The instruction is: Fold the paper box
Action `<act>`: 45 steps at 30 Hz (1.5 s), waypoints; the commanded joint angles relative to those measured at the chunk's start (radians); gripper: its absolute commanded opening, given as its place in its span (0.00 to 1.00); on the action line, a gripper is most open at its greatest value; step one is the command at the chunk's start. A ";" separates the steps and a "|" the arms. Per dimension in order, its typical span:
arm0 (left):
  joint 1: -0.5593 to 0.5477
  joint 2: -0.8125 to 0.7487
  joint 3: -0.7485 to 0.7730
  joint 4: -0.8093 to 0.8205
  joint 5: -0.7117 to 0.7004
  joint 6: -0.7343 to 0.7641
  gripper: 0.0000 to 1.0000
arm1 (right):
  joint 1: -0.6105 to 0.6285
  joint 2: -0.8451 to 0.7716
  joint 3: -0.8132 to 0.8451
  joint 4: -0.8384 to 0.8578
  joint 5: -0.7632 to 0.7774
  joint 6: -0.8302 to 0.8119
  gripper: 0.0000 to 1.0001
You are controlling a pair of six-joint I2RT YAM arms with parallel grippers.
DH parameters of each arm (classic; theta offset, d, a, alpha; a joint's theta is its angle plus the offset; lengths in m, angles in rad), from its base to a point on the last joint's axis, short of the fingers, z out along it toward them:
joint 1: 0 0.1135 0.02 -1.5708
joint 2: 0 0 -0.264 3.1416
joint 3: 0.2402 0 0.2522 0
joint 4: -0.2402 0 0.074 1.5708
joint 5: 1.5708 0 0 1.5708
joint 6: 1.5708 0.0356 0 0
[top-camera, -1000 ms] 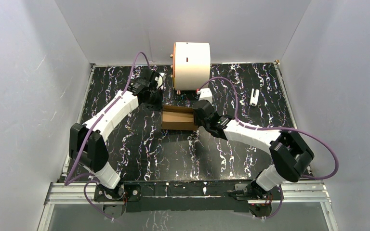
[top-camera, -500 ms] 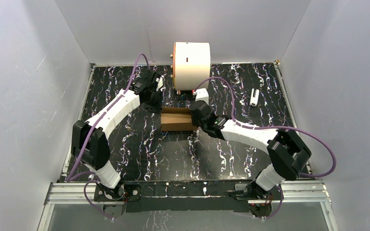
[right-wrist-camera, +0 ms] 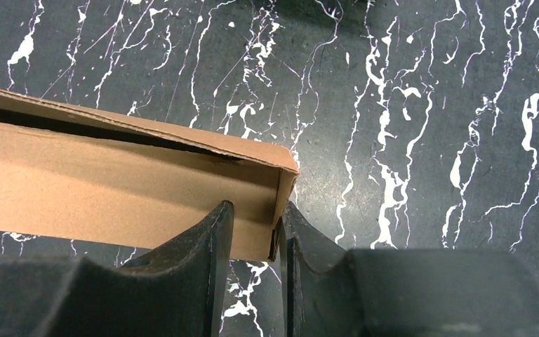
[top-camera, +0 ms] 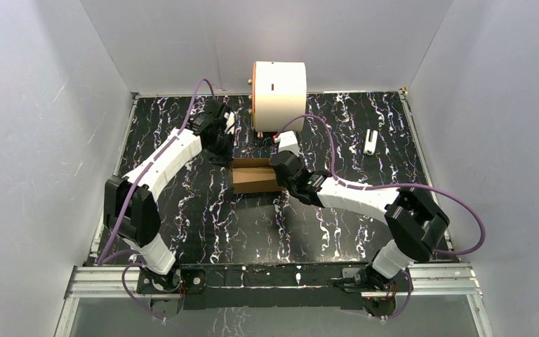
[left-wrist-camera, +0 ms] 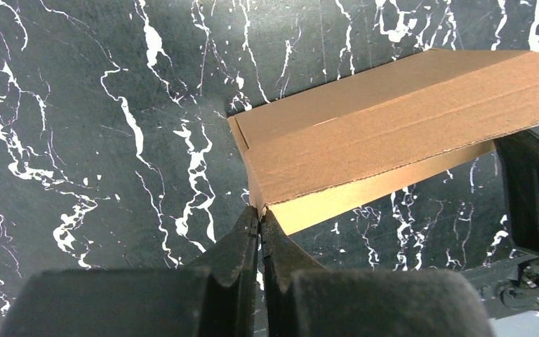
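Observation:
The paper box (top-camera: 256,177) is a small brown carton held above the black marbled table between my two grippers. My left gripper (top-camera: 223,150) is at its left end. In the left wrist view the left gripper (left-wrist-camera: 260,211) is shut, and its tips touch the carton's (left-wrist-camera: 386,133) near lower corner. My right gripper (top-camera: 279,167) is at the carton's right end. In the right wrist view the right gripper (right-wrist-camera: 254,214) is slightly open and straddles the end corner of the carton (right-wrist-camera: 112,189). The end wall lies against the right finger (right-wrist-camera: 291,225). A dark slit shows under the carton's top flap.
A large white cylinder with an orange rim (top-camera: 279,95) stands at the back, just behind the box. A small white object (top-camera: 370,142) lies at the back right. Grey walls enclose the table on three sides.
Both grippers have moved a little to the left and toward the front. The box has shifted slightly left with them. The left gripper has stayed shut on the box's left end.

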 commanded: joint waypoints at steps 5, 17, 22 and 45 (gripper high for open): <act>0.030 0.003 0.095 -0.027 0.206 -0.027 0.00 | 0.044 0.072 0.022 -0.053 0.031 -0.029 0.37; 0.047 0.064 0.140 -0.092 0.242 -0.057 0.00 | 0.092 0.120 0.071 -0.079 0.097 -0.033 0.37; 0.059 0.060 0.136 -0.069 0.262 -0.095 0.00 | 0.103 0.141 0.086 -0.090 0.113 -0.032 0.37; 0.059 -0.044 -0.061 0.064 0.212 -0.153 0.00 | 0.107 0.145 0.097 -0.072 0.086 -0.013 0.37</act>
